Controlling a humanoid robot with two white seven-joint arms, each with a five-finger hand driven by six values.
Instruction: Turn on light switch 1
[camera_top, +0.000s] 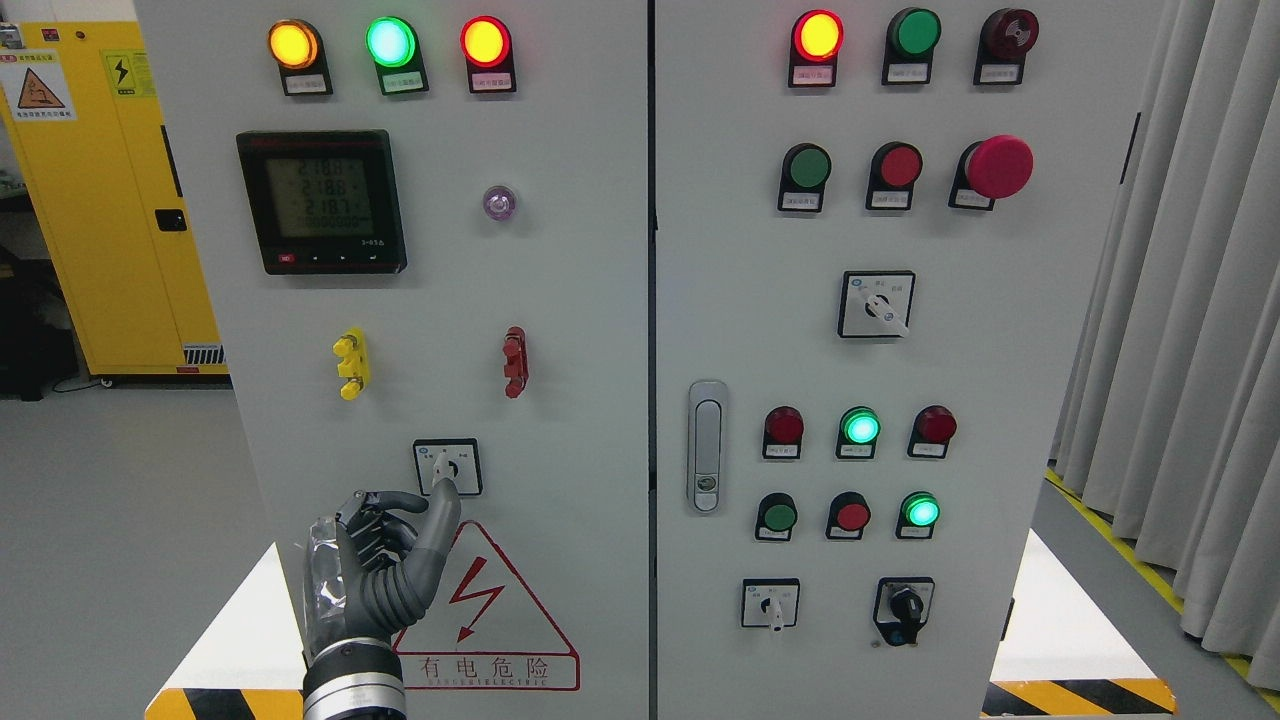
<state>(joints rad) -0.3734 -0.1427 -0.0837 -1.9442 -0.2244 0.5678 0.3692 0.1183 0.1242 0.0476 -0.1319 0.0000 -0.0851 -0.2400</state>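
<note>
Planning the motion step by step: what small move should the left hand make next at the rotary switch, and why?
Probably close thumb and forefinger on the knob and twist. The left hand is raised with one fingertip at the rotary switch on the left door, the others curled, and the white knob does not look gripped yet.

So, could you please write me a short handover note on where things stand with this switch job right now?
Left hand: raised at the left cabinet door, one finger up against the rotary switch, the other fingers curled; nothing grasped.
Right hand: not in view.
The switch sits low on the left door, just above the red warning triangle.
Done: the hand has reached the switch.
Left: I cannot tell whether the knob is turned; check it, turn it if needed, then pull the hand away.
</note>
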